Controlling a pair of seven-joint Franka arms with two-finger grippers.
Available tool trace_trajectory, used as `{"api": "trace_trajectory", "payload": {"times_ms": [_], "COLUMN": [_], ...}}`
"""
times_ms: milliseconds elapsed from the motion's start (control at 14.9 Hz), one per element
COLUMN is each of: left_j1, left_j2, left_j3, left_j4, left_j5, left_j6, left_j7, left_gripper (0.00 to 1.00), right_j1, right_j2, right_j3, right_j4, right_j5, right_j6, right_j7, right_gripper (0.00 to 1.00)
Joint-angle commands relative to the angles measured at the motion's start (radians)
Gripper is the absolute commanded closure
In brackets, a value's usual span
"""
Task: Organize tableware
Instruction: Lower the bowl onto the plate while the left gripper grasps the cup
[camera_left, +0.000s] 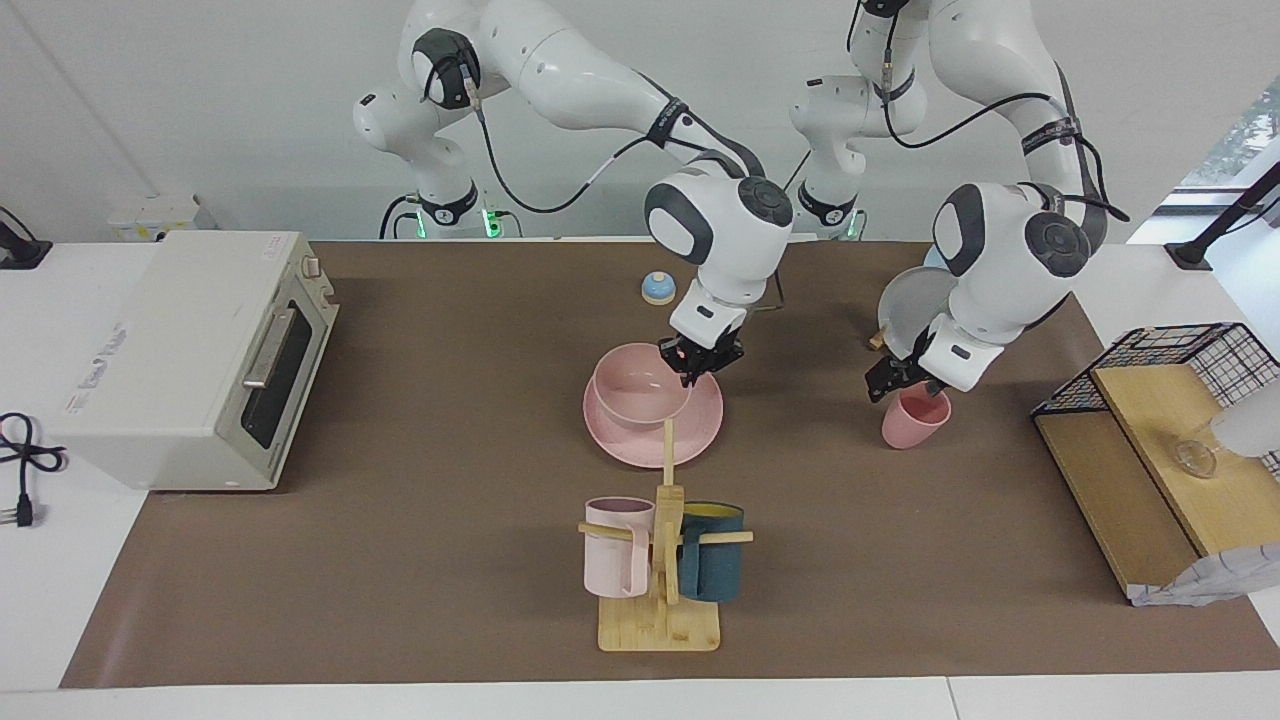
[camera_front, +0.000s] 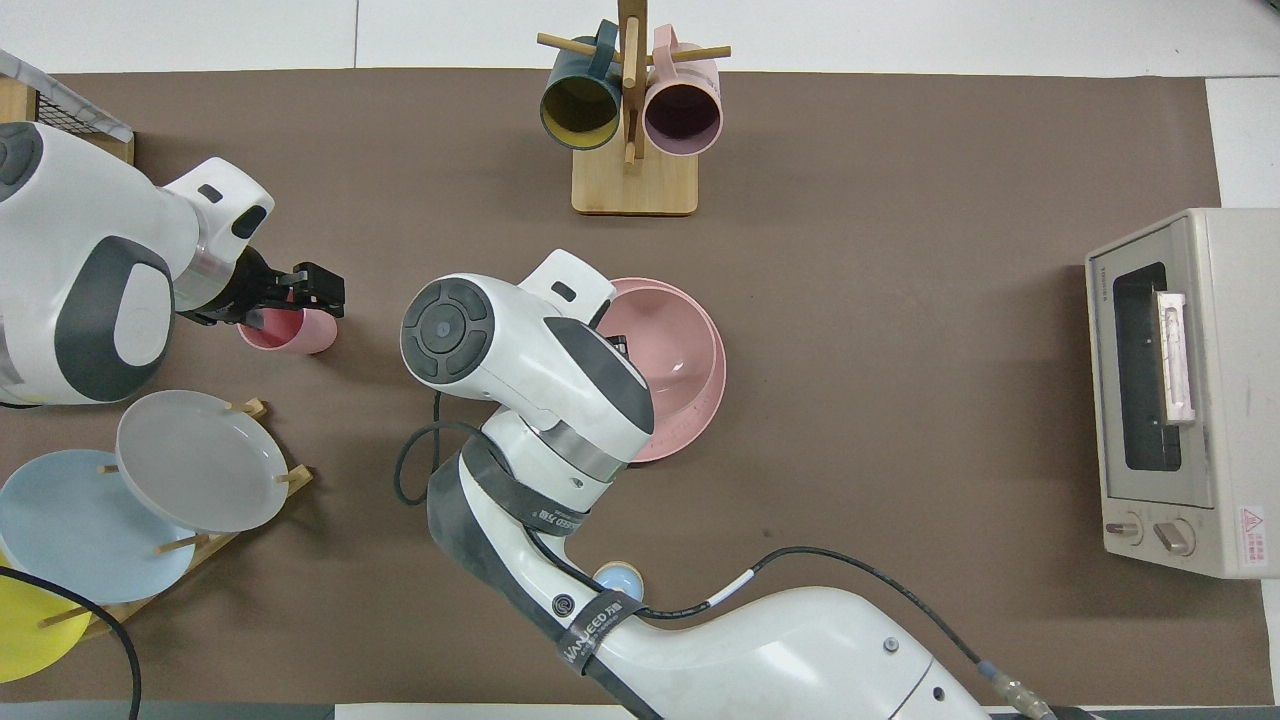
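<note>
The pink bowl (camera_left: 635, 385) sits on the wide pink plate (camera_left: 700, 432) in the middle of the table, and both show in the overhead view, bowl (camera_front: 668, 340) and plate (camera_front: 692, 420). My right gripper (camera_left: 697, 365) is at the bowl's rim on the side nearer the left arm, shut on it; its own wrist hides it from overhead. The small pink cup (camera_left: 915, 420) is upright, toward the left arm's end. My left gripper (camera_left: 905, 385) is open at its rim, and both also show from overhead, gripper (camera_front: 300, 295) and cup (camera_front: 300, 332).
A wooden mug tree (camera_left: 658, 625) with a pale pink mug and a teal mug stands farther from the robots than the plate. A toaster oven (camera_left: 190, 360) is at the right arm's end. A plate rack (camera_front: 200, 460), a bell (camera_left: 657, 288) and a wire shelf (camera_left: 1150, 450) also stand here.
</note>
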Motion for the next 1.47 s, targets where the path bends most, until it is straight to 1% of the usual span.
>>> {"api": "trace_trajectory", "payload": {"times_ms": [0,134,268,402,469,536,670,804,1005,1072,1139,1206,1273,1340,1407], "left_j1": [-0.005,-0.005,-0.005,-0.005,-0.005,-0.007,-0.01,-0.01,-0.007,-0.007,-0.005,-0.005,-0.005,-0.007,-0.008], "left_j2": [-0.036,-0.036,-0.032,-0.029,-0.027,-0.024,-0.024,-0.029,-0.03,-0.029,-0.027,-0.026,-0.026,-0.026,-0.027], "left_j3": [0.006,0.006,0.006,0.006,0.006,0.008,0.008,0.009,0.009,0.009,0.009,0.009,0.011,0.011,0.011], "left_j4": [-0.077,-0.101,-0.101,-0.101,-0.103,-0.103,-0.118,-0.149,-0.146,-0.14,-0.132,-0.117,-0.097,-0.071,-0.037], "left_j5": [-0.017,-0.017,-0.017,-0.017,-0.017,-0.017,-0.016,-0.014,-0.013,-0.013,-0.008,-0.007,-0.005,-0.002,-0.002], "left_j6": [0.057,0.083,0.092,0.099,0.106,0.112,0.137,0.171,0.162,0.16,0.154,0.148,0.131,0.102,0.061], "left_j7": [-0.01,-0.01,-0.008,-0.008,-0.008,-0.008,0.002,0.012,0.064,0.067,0.067,0.067,0.067,0.065,0.065], "left_gripper": [0.04,0.05,0.06,0.09,0.15,0.25,0.65,0.99,1.0,1.0,1.0,1.0,1.0,1.0,1.0], "right_j1": [-0.009,-0.003,-0.008,-0.005,0.0,0.0,-0.012,-0.012,-0.021,-0.029,-0.026,-0.018,-0.02,-0.029,-0.041], "right_j2": [0.003,0.005,0.003,0.002,-0.003,-0.011,-0.011,-0.011,-0.011,-0.011,-0.011,-0.009,-0.009,-0.012,-0.021], "right_j3": [0.007,0.011,0.011,0.011,0.011,0.011,0.014,0.014,0.016,0.016,0.016,0.016,0.016,0.016,0.014], "right_j4": [0.006,0.004,0.001,-0.028,-0.054,-0.077,-0.078,-0.077,-0.075,-0.066,-0.059,-0.043,-0.034,-0.034,-0.032], "right_j5": [-0.014,0.021,0.029,0.029,0.027,0.024,0.045,0.055,0.059,0.065,0.074,0.073,0.07,0.068,0.068], "right_j6": [0.04,0.067,0.067,0.073,0.075,0.075,0.075,0.078,0.099,0.089,0.078,0.054,0.041,0.037,0.034], "right_j7": [0.018,0.018,0.018,0.016,0.013,0.009,0.007,0.007,0.007,0.007,0.007,0.007,0.007,0.005,0.005], "right_gripper": [1.0,1.0,1.0,1.0,1.0,1.0,1.0,1.0,1.0,0.88,0.7,0.67,0.41,0.31,0.3]}}
